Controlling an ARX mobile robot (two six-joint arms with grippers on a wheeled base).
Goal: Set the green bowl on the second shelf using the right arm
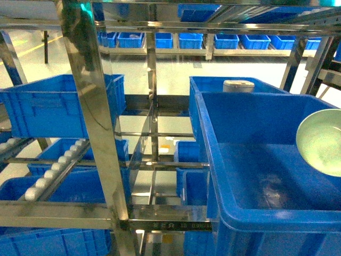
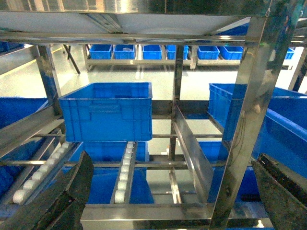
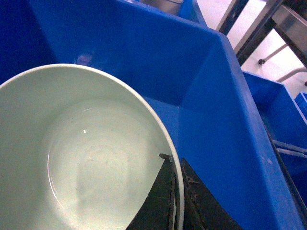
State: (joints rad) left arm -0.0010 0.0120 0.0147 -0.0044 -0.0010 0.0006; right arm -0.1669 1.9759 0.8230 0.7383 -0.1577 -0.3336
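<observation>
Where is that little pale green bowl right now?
The small round pale mint-green bowl is at the right edge of the head view, tilted over the large blue plastic crate, its rim pinched by the right gripper.

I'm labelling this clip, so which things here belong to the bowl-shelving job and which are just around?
Part of the job:
green bowl
right gripper, pinching the bowl's rim
blue crate the bowl hangs over

Just around:
left gripper, open and empty
white roll in the crate behind
crate on the left rollers
</observation>
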